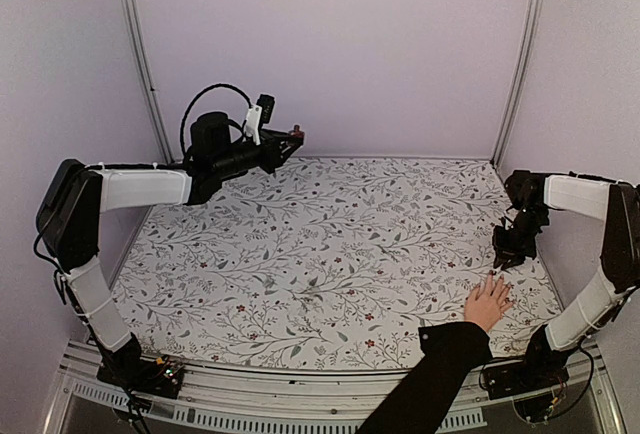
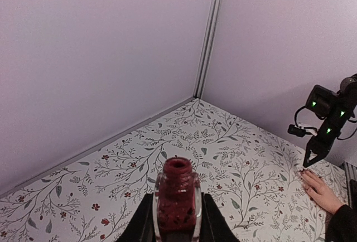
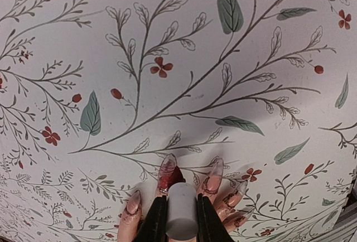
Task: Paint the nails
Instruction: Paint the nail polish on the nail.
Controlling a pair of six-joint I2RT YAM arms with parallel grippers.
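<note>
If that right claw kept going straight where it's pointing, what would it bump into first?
Probably the reddish nail just ahead of the white cap that the right gripper holds; depth is hard to judge.

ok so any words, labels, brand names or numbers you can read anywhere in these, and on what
None can be read in any view.
The open dark-red bottle in the left gripper shows no label on the side in view.
The white cap in the right gripper is blank.
The tablecloth bears only a floral print.
</note>
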